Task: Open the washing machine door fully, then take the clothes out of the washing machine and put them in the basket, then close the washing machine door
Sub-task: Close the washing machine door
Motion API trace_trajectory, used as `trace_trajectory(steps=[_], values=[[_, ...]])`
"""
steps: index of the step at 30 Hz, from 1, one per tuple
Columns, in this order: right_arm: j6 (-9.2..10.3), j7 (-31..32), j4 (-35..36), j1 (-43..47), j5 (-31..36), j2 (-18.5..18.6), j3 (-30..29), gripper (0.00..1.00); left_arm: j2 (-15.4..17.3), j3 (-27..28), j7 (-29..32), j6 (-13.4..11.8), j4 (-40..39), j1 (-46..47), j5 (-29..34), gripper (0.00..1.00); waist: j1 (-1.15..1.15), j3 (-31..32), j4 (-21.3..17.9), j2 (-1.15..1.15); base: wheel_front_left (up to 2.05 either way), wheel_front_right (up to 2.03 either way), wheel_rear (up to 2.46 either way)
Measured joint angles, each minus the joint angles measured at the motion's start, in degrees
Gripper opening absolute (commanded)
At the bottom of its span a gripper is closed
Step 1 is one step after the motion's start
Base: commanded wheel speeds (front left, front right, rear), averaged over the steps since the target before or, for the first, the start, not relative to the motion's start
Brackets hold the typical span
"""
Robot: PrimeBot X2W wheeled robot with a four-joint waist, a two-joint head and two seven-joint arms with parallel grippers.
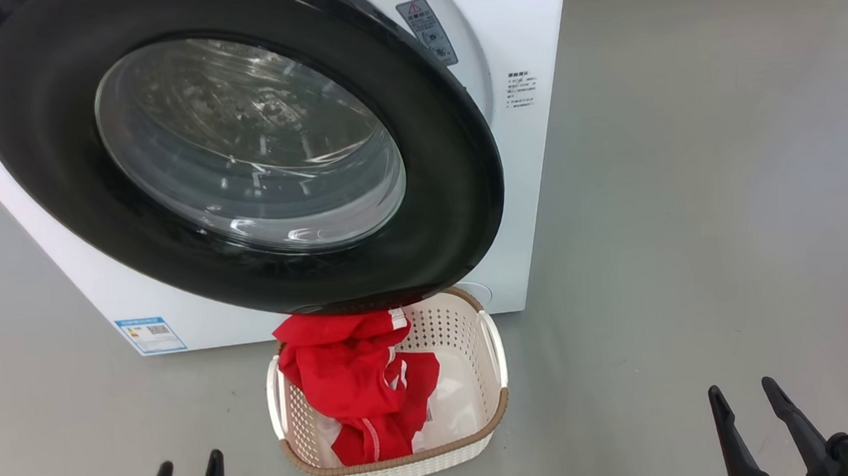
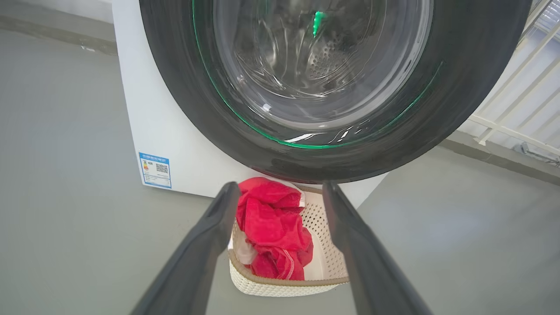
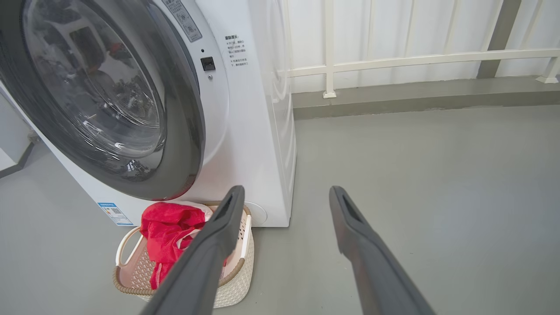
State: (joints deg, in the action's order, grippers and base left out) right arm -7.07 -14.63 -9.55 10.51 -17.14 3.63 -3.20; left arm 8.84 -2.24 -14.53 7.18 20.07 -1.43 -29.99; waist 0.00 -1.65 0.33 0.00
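Nearest, left gripper [image 1: 190, 463] [image 2: 280, 188]: two dark fingers spread apart, nothing held, short of the basket [image 1: 410, 472] [image 2: 284, 286] [image 3: 236, 284] and off its near left corner; basket framed between the fingers in the left wrist view.

Right gripper [image 1: 742, 389] [image 3: 286, 190]: fingers likewise parted and empty, well apart from the basket on its right side.

Basket: upright on the grey floor [image 1: 691, 212], with cream perforated walls, a brown rim and white side handles.

Clothes [image 1: 352, 377] [image 2: 271, 218] [image 3: 168, 223]: red fabric with thin white trim, heaped inside the basket toward its left half, the top fold draped over the far left rim. Pale patch [image 1: 454, 407] to the right of the heap, still within the basket; cloth or bare bottom not distinguishable.

Door [image 1: 54, 182] [image 2: 183, 87] [image 3: 183, 131]: directly above and behind the basket, its black lower rim overhanging the basket's far edge; not shut flush, its right side standing off the white front in the right wrist view. Perforated drum [image 2: 323, 65] visible through the glass.

Washing machine [image 1: 527, 7] [image 2: 175, 144] [image 3: 253, 131]: just behind the basket; contact between them not clear.

Blue label [image 1: 151, 334] [image 2: 155, 169] [image 3: 111, 213]: low on the machine front, beyond the basket's left side.

White railing [image 3: 393, 59]: far behind the basket, to its right.
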Motion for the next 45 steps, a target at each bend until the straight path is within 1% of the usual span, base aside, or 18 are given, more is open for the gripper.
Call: trace_trajectory(steps=[4, 13, 17, 41, 42, 43, 44, 45], values=[[0.0, 0.0, 0.14, 0.01, 0.0, 0.0, -0.33, 1.0, -1.29, 2.14, 0.0, 0.0, -2.8, -1.01, 5.61, 1.0, 0.0, 0.05, 0.17, 0.0, 0.0, 0.0, 0.0], [0.0, 0.0, 0.79, 0.02, 0.0, -0.01, -1.26, 1.0, -3.66, 5.47, 0.0, 0.0, -9.85, -2.21, 14.72, 1.0, 0.0, -0.55, 0.56, 0.0, 0.0, 0.0, 0.0], [0.0, 0.0, 1.07, 0.0, 0.0, -0.02, -1.34, 1.0, -4.17, 5.6, 0.0, 0.0, -10.37, -2.37, 15.92, 1.0, 0.0, -0.78, 0.52, 0.0, 0.0, 0.0, 0.0], [0.0, 0.0, 1.41, -0.04, 0.0, -0.18, -1.43, 1.0, -4.48, 5.57, 0.0, 0.0, -10.45, -3.1, 16.4, 1.0, 0.0, -0.98, 0.61, 0.0, 0.0, 0.0, 0.0], [0.0, 0.0, 1.46, -0.05, -0.04, -0.18, -1.34, 0.88, -4.5, 5.55, 0.0, 0.0, -10.45, -3.1, 16.4, 1.0, 0.0, -1.01, 0.71, 0.0, 0.0, 0.0, 0.0], [0.0, 0.0, 1.52, -0.08, -0.14, -0.18, -1.18, 0.44, -4.53, 5.52, 0.0, 0.0, -10.45, -3.09, 16.4, 1.0, 0.0, -1.05, 0.83, 0.0, 0.0, 0.0, 0.0], [0.0, 0.0, 1.59, -0.12, -0.29, -0.16, -0.89, 0.05, -4.59, 5.47, -0.01, 0.0, -10.45, -3.08, 16.4, 1.0, 0.0, -1.11, 0.97, 0.0, 0.0, 0.0, 0.0], [0.0, 0.0, 1.66, -0.19, -0.44, -0.14, -0.47, 0.0, -4.67, 5.39, 0.0, 0.0, -10.45, -3.06, 16.4, 1.0, 0.0, -1.17, 1.13, 0.0, 0.0, 0.0, 0.0]])
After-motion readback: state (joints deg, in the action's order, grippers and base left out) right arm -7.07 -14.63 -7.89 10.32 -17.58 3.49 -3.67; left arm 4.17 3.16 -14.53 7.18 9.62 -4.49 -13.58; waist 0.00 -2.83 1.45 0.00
